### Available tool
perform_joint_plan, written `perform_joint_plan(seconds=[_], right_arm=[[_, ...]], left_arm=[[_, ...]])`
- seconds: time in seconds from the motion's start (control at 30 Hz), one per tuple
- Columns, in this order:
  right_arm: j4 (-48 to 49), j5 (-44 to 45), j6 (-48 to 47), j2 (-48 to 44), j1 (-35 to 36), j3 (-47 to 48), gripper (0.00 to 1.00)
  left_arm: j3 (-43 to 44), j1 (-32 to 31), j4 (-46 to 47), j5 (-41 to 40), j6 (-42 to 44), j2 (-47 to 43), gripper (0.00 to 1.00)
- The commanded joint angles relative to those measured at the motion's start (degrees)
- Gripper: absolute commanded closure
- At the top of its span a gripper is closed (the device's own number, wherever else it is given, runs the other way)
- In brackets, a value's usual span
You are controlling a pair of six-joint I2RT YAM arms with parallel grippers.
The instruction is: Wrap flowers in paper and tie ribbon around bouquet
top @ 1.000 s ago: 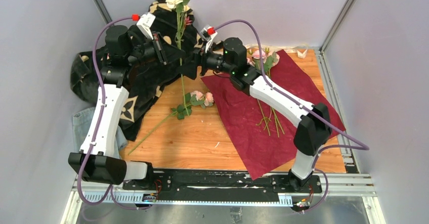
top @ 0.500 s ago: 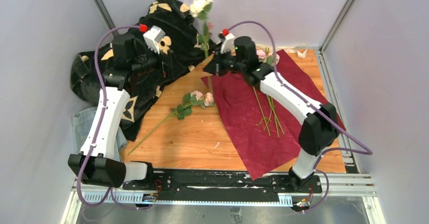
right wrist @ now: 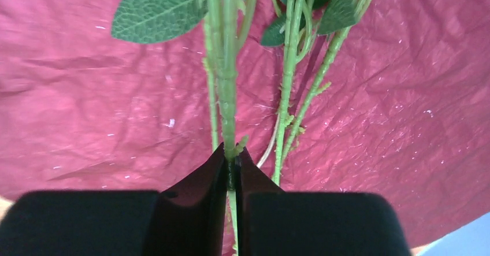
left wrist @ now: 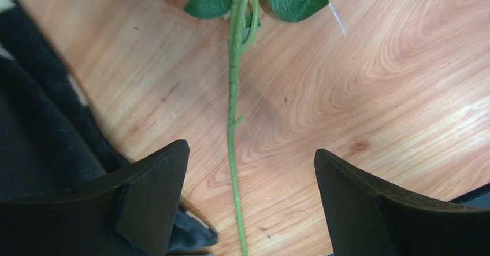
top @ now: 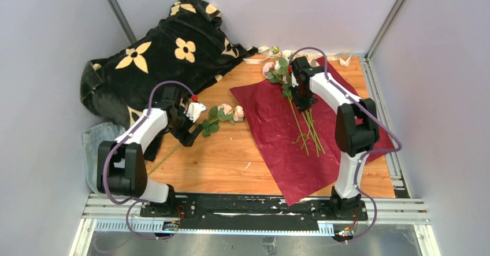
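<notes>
Pink-and-cream flowers (top: 276, 71), with thin green stems, are laid on crinkled maroon paper (top: 277, 140). One stem is clamped by right gripper (right wrist: 231, 169). Left gripper (left wrist: 251, 152) jaws are spread over stray rose (top: 231, 111) on table (top: 231, 158).

Left arm: folded back on itself from its base at the near left, with the forearm angled down toward the centre. Left gripper (top: 189, 134) held low and pointing downward; its two dark fingers (left wrist: 151, 182) stand wide apart, gripping nothing.

Right arm: rises from its base at the near right, elbow bent, forearm reaching toward the far side, wrist turned downward. Right gripper (top: 304, 101) set low; jaws pressed together, pinching one thin green stem of the flowers (right wrist: 226, 94) at the very fingertips (right wrist: 215, 163)
</notes>
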Motion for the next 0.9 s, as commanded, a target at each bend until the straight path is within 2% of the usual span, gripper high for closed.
perform_joint_plan(seconds=[0.0,0.07,0.13,0.23,0.3,0.37,0.4,0.5,0.63,0.7,0.77,0.87], right_arm=[[-6.8,2.7,-1.7,3.6,-1.7,2.7,0.79],[-7.2,2.2,-1.5,3.6,-1.7,3.1,0.65],[-7.1,2.1,-1.2,2.2,-1.6,2.8,0.58],[-7.1,3.0,-1.2,-0.4,-1.6,1.9,0.56],[-7.1,3.5,-1.3,-2.4,-1.6,1.1,0.55],[-7.2,3.8,-1.4,-4.3,-1.6,0.6,0.51],[-7.2,3.8,-1.4,-5.4,-1.5,0.6,0.45],[-7.1,3.8,-2.0,-8.6,-0.4,0.9,0.29],[-3.6,3.3,-6.0,-13.4,5.7,1.4,0.26],[0.1,2.0,-8.2,-15.7,11.7,1.5,0.25],[6.0,-4.1,-9.7,-17.8,16.4,1.4,0.24],[21.1,-22.5,-6.6,-21.1,20.8,-1.4,0.22]], left_arm=[[-3.3,-0.8,7.6,-2.6,2.0,1.7,0.11],[-4.2,-1.8,10.8,-4.3,1.3,3.4,0.11],[-5.2,-3.4,13.6,-6.7,1.1,5.4,0.13],[-5.6,-4.1,16.4,-9.6,0.5,8.7,0.29],[-5.0,-4.1,16.5,-11.2,-0.1,11.0,0.51],[-3.7,-4.1,15.2,-12.2,-0.5,11.3,0.87],[-2.5,-4.1,14.2,-12.2,-1.1,10.6,0.99],[2.7,-2.2,10.8,-11.7,-3.9,5.0,1.00],[15.6,3.9,5.7,-2.5,-11.6,-3.0,1.00],[22.6,4.8,4.6,3.1,-15.2,-5.8,1.00],[27.0,4.8,5.6,10.2,-20.7,-8.2,1.00],[30.8,4.8,11.1,26.6,-36.3,-8.3,1.00]])
